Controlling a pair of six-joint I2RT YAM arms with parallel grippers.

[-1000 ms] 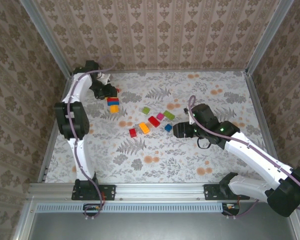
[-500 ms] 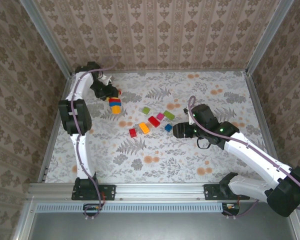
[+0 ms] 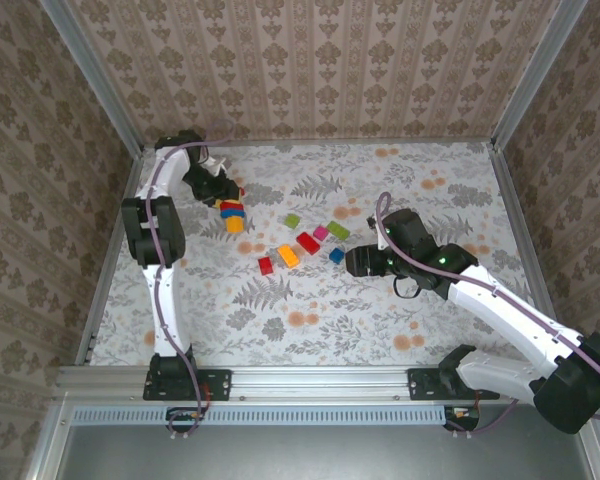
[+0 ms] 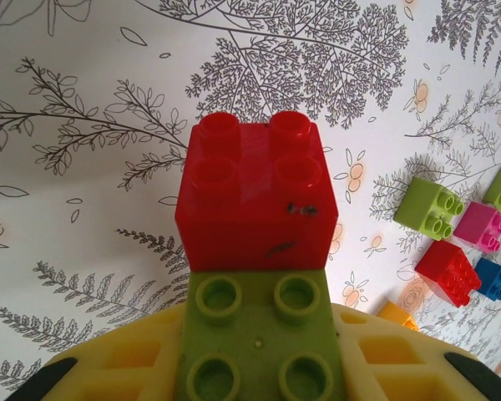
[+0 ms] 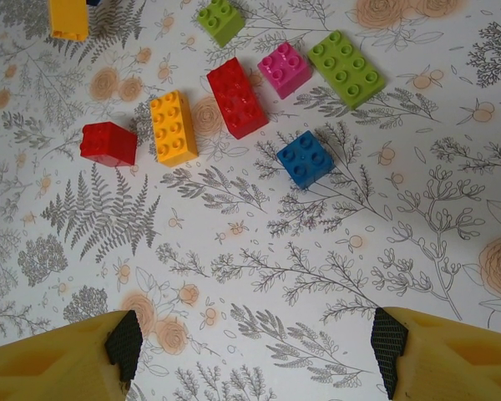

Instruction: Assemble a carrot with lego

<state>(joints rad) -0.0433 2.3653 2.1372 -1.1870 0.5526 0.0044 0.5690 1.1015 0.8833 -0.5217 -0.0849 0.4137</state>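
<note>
Left gripper (image 4: 259, 383) clamped on glossy green brick (image 4: 257, 330) joined to red brick (image 4: 255, 196), right gripper (image 5: 256, 344) gaping, empty, above loose multicoloured bricks (image 5: 236, 97)

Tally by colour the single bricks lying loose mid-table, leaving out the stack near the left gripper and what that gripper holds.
Red bricks: 2
Light green bricks: 2
Orange brick: 1
Magenta brick: 1
Blue brick: 1
Total: 7
</note>
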